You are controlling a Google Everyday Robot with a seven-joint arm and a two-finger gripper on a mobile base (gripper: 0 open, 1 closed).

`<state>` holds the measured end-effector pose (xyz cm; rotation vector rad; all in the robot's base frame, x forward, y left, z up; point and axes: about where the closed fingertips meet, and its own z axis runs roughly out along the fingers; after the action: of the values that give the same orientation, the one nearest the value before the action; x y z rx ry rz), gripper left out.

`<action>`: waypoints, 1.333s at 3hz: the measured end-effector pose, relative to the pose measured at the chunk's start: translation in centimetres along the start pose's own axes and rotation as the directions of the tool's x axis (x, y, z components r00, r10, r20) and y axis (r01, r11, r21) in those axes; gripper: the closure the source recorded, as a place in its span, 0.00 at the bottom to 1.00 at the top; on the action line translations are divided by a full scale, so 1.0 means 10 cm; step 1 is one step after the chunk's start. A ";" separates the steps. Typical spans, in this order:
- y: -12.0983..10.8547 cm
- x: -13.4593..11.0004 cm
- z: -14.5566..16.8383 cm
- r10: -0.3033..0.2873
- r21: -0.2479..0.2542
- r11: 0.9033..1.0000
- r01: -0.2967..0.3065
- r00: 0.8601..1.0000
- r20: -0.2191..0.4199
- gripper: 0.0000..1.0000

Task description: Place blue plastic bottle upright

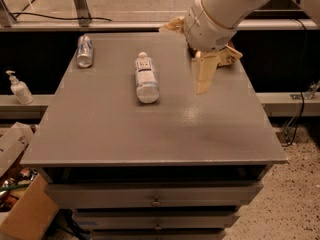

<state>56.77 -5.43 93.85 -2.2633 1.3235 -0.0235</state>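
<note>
Flat bottle (pixel 146 78) (untouched) lies beside hovering hand (pixel 202 85).

We count one table (pixel 100 134). On it lie one bottle (pixel 146 79), one can (pixel 85 50) and one bag (pixel 232 54), partly hidden by the one arm (pixel 220 9). One gripper (pixel 202 84) hangs over the table, beside the bottle. One pump bottle (pixel 19 88) stands on a side ledge (pixel 30 106). One box sits on the floor. Two drawer knobs (pixel 156 202) show.

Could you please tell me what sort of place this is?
Probably a robot lab or workshop: a grey drawer cabinet as workbench, a cardboard box on the speckled floor, and the pincer hanging over the cabinet top.
</note>
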 end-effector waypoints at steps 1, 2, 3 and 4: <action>-0.05 -0.03 0.05 -0.092 0.010 0.996 0.093 0.995 -0.023 0.00; -0.26 -0.06 0.17 -0.237 0.009 0.971 0.239 0.967 -0.088 0.00; -0.54 -0.06 0.32 -0.370 -0.016 0.929 0.371 0.919 -0.136 0.00; -0.84 -0.05 0.50 -0.493 -0.059 0.870 0.489 0.861 -0.125 0.00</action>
<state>64.67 0.42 93.30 -2.6012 0.7704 -0.3470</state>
